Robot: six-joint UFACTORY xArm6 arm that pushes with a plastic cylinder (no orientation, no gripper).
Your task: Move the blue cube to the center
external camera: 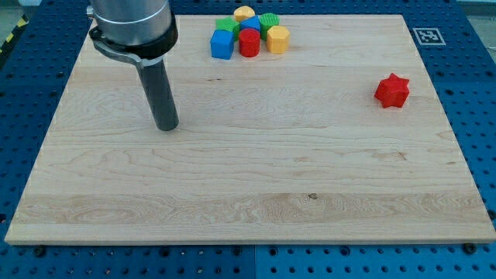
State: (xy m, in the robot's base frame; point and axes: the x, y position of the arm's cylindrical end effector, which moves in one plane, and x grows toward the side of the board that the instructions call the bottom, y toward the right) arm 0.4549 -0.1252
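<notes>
The blue cube (222, 44) sits at the left end of a tight cluster of blocks near the view's top middle of the wooden board (248, 178). Next to it stand a red cylinder (249, 43), a yellow block (277, 39), a green block (228, 25), another green block (269, 21), a blue block (251, 24) and a yellow block (244, 13). My tip (167, 127) rests on the board down and to the left of the blue cube, well apart from it.
A red star-shaped block (392, 91) lies alone at the view's right. A fiducial marker (427, 36) is at the board's top right corner. A blue pegboard table (480, 116) surrounds the board.
</notes>
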